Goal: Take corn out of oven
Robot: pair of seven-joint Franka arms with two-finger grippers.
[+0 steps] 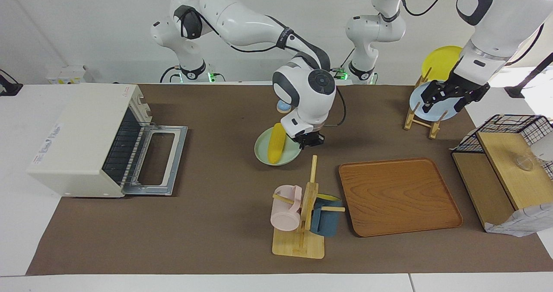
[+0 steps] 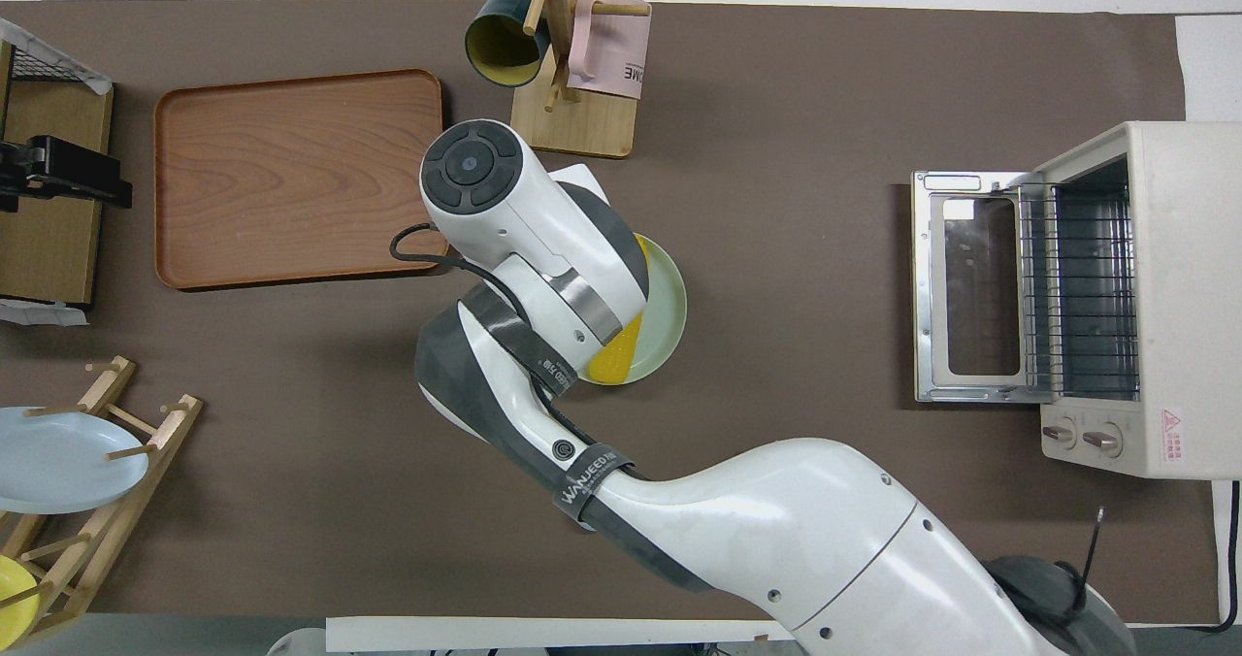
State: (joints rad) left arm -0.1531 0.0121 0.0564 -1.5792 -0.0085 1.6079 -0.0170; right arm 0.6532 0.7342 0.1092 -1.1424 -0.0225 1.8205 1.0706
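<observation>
The yellow corn point(image 1: 276, 148) lies on a pale green plate point(image 1: 262, 155) held low over the middle of the brown mat, beside the mug tree. My right gripper point(image 1: 309, 140) is shut on the plate's rim at the side toward the left arm's end. In the overhead view the right arm covers most of the corn point(image 2: 617, 357) and plate point(image 2: 670, 297). The cream oven point(image 1: 82, 136) stands at the right arm's end with its door point(image 1: 162, 160) folded down and only a bare rack point(image 2: 1082, 292) inside. My left gripper point(image 1: 446, 98) waits open over the wooden box with the black wire basket.
A mug tree point(image 1: 302, 214) with pink and blue mugs and a wooden tray point(image 1: 399, 195) lie farther from the robots than the plate. A dish rack point(image 1: 421, 119) with a blue and a yellow plate and a black wire basket point(image 1: 510, 128) stand at the left arm's end.
</observation>
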